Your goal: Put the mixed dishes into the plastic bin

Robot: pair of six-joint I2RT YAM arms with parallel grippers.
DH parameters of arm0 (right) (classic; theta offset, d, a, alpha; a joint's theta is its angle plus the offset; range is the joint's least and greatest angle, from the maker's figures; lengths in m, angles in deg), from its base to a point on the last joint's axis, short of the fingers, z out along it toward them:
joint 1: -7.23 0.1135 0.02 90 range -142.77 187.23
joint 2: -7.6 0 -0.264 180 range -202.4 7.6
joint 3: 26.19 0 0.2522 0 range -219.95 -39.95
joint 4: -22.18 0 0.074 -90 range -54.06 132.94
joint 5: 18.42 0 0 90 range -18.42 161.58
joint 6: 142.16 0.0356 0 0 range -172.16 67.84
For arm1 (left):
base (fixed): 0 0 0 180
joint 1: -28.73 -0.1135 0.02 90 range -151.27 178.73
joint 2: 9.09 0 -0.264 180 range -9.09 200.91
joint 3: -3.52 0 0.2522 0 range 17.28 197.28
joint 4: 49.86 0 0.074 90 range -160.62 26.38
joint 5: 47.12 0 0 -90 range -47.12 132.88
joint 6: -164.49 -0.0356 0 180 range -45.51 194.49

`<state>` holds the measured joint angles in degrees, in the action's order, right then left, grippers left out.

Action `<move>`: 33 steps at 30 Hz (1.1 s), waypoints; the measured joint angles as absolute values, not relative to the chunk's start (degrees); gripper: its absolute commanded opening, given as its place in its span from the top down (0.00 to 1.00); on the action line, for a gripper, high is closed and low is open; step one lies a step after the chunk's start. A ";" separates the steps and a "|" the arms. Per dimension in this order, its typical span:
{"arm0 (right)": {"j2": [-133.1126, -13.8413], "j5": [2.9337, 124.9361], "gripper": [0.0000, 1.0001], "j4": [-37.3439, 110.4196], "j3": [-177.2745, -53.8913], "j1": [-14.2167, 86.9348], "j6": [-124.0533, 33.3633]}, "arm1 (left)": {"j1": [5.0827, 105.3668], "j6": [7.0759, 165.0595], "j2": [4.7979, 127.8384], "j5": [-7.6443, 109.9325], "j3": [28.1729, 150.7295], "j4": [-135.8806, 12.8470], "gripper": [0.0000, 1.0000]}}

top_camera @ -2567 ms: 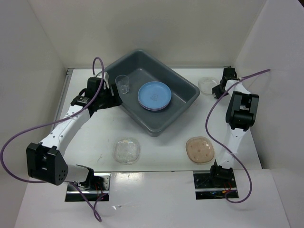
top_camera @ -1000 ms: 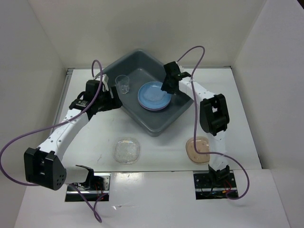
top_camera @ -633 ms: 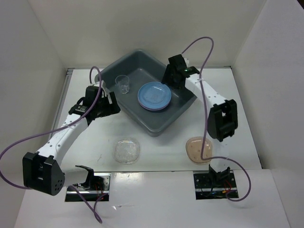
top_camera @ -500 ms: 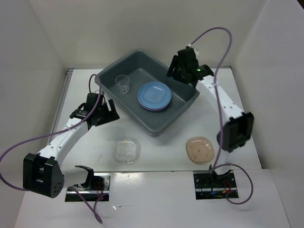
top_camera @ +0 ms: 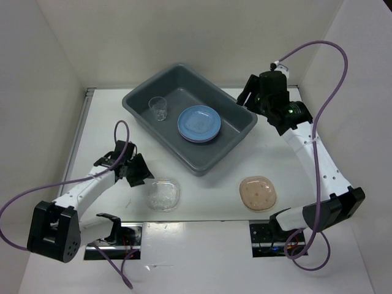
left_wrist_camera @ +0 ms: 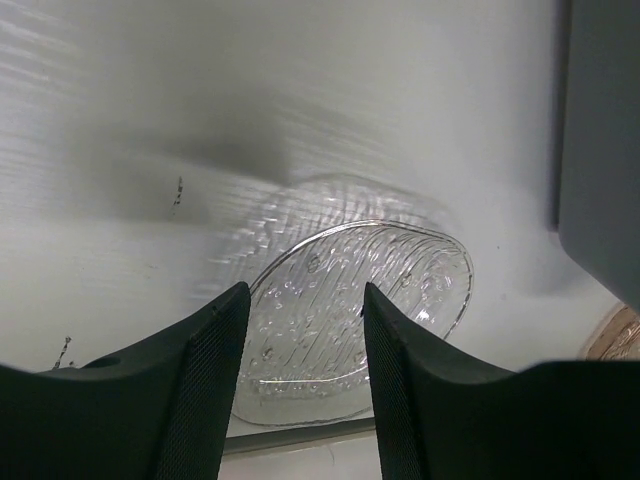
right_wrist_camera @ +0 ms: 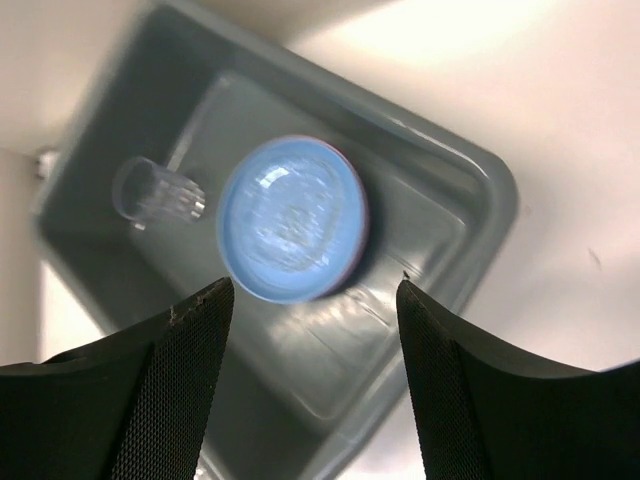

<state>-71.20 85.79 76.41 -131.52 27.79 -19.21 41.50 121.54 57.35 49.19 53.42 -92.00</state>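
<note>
My left gripper (top_camera: pixel 142 174) hangs low over the table (top_camera: pixel 110 122), just left of the clear ribbed dish (top_camera: pixel 163 194). Its fingers stand apart with nothing between them. My right gripper (top_camera: pixel 248 98) is lifted beside the right corner of the plastic bin (top_camera: pixel 177 150), also spread wide and empty.

From above, the blue plate (top_camera: pixel 199 122) lies in the bin with a lavender edge under it, and the small clear cup (top_camera: pixel 158 108) stands upright near the bin's far left wall. The tan dish (top_camera: pixel 258 192) sits on the table near my right base. Only the right wrist view shows a pinkish rim peeking from under the blue plate, and glassy highlights on its face; I cannot tell whether something clear lies on it. Only the left wrist view shows the clear dish's ribs and bumps.

2.6 s ago my right gripper was down at a small clear dish at the far right; a second ago it hovered over the blue plate. My left gripper has drawn back from the bin's left wall to the near dish
</note>
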 measured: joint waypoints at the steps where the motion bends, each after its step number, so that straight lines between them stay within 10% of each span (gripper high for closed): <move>1: -71.22 85.79 0.28 76.96 -130.69 27.64 -19.28 | 41.50 121.91 56.93 49.23 52.88 -91.91 0.43; 21: -69.58 85.75 0.28 78.84 -126.56 26.46 -19.69 | 41.50 125.97 53.65 50.81 45.10 -87.76 0.49; 33: -69.56 85.71 0.28 78.84 -126.56 26.04 -19.69 | 41.50 127.33 53.06 54.85 40.79 -84.77 0.80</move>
<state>-69.56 85.71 78.84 -126.56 26.04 -19.69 41.50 127.33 53.06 54.85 40.79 -84.77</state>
